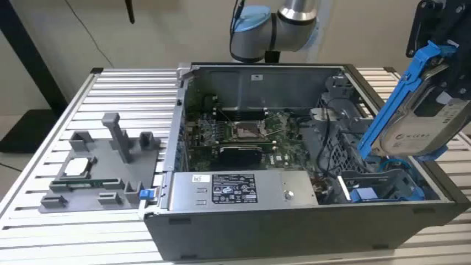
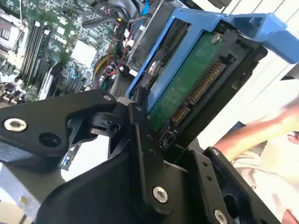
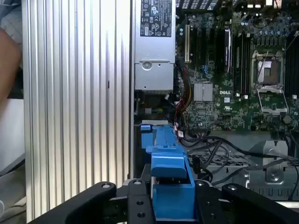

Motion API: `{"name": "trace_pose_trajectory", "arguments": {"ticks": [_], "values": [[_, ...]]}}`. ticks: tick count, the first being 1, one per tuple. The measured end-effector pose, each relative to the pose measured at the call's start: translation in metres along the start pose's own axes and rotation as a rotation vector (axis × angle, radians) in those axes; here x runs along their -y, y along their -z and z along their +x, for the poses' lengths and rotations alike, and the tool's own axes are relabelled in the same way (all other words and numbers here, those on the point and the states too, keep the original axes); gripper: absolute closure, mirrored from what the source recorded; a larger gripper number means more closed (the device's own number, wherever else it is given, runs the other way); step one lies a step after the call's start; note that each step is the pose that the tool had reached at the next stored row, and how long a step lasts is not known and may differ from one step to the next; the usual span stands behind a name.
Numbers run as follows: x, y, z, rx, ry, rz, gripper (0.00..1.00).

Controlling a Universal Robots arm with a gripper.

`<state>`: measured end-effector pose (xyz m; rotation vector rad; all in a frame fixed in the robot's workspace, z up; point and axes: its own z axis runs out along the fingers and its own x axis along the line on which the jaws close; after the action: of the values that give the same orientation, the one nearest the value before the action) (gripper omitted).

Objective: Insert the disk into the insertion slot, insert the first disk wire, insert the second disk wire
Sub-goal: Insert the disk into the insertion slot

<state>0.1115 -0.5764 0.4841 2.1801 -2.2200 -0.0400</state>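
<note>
Tool clamped on flat silver-grey disk in bright blue carrier, tilted above grey perforated metal insertion slot, exterior view's right. Likely best: square carrier with bay, clear black cables.

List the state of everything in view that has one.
computer case: open, inside exposed
disk: clamped, tilted, above the case, not inserted
insertion slot: without the disk
gripper: shut on the disk
</note>
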Motion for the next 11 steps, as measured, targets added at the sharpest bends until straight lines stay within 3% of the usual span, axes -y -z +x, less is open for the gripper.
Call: {"name": "trace_pose_trajectory", "arguments": {"ticks": [11], "values": [[0.0001,-0.0017,0.0,0.0,0.0,0.0,1.0]]}}
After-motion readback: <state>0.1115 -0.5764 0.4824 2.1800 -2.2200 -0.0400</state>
